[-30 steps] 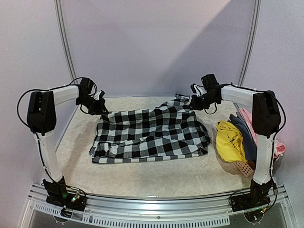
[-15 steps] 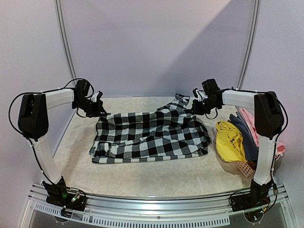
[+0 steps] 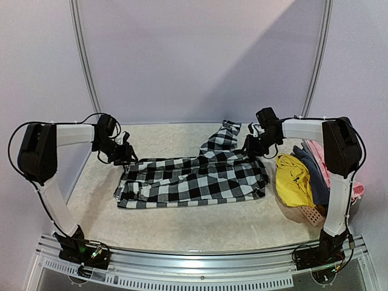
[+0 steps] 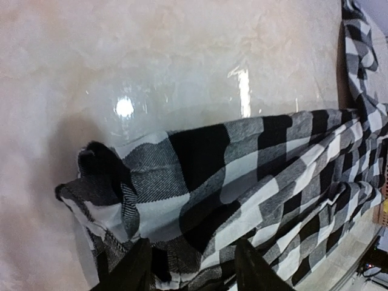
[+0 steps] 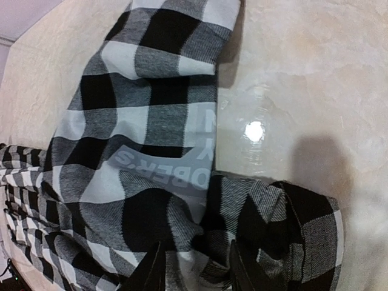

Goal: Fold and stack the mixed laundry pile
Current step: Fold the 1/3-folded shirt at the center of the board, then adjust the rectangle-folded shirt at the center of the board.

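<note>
Pale marbled desk (image 3: 182, 230), plain walls behind. The checked shirt (image 3: 194, 179) lies spread mid-desk, with the other garments (image 3: 297, 176) heaped right of it. My left tool (image 3: 124, 154) and right tool (image 3: 250, 147) each hover over a far shirt corner, jaws opening above bunched cloth. Best to carry both corners nearward level and together, fold edge straight.

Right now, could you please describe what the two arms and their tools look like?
Both the left arm and right arm are white tubes with boxy black joint housings and thin black cables looping alongside. The left tool and right tool are black, each with two dark, tapering fingers.
</note>
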Controlling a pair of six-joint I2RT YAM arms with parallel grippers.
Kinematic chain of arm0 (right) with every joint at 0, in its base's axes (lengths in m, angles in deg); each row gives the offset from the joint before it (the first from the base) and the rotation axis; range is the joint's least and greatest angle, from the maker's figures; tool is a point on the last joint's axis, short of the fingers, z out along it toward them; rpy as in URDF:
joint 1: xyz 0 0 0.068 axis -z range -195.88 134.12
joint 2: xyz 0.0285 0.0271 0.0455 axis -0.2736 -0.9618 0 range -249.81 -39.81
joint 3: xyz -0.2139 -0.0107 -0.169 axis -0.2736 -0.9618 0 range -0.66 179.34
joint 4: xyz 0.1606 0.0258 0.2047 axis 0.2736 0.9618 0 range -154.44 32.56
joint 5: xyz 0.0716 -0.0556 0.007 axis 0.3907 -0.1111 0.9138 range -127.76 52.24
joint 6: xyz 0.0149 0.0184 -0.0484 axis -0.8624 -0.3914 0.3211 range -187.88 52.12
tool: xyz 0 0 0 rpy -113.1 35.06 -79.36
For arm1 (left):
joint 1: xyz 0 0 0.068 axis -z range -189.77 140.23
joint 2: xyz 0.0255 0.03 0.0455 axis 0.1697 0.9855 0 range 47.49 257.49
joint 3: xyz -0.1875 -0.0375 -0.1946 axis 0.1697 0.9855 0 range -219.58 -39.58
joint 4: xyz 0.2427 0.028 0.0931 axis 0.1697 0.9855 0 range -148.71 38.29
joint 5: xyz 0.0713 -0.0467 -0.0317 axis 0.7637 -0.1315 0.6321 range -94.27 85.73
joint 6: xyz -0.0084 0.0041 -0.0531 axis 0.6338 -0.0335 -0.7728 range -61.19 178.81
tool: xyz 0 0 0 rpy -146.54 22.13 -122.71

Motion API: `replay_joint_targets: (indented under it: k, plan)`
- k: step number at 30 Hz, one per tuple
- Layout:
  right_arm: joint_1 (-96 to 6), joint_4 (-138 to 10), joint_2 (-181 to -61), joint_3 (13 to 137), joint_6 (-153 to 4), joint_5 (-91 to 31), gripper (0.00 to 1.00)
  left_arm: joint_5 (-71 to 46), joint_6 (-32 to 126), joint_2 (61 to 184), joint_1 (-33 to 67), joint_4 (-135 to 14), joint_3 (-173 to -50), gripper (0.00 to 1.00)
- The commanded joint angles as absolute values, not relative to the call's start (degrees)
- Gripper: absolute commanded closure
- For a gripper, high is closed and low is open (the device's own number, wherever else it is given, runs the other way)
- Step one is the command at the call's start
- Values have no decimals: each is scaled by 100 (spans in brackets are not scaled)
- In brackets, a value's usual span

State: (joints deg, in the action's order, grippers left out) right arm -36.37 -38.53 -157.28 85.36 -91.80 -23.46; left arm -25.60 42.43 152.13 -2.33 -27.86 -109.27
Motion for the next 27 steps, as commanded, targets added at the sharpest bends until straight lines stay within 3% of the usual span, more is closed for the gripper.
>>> replay_joint_targets:
  k: [1, 8, 16, 27]
  plan:
    - [-3614, -3600, -15675, 9035, -9214, -1958, 60, -2223, 4068, 14828, -193, -2702, -11133, 48]
    - [-3618, -3587, -16241, 10296, -9394, -2188, 30, -2155, 3783, 15305, -186, -2281, -12016, 37]
    - [-3426, -3208, -17971, 12337, -10137, -2515, 28, -2366, 3556, 15927, -103, -1966, -12814, 36]
    - [-3222, -3743, -19161, 13309, -10567, -1885, 27, -2267, 3443, 15933, -100, -1676, -12730, 38]
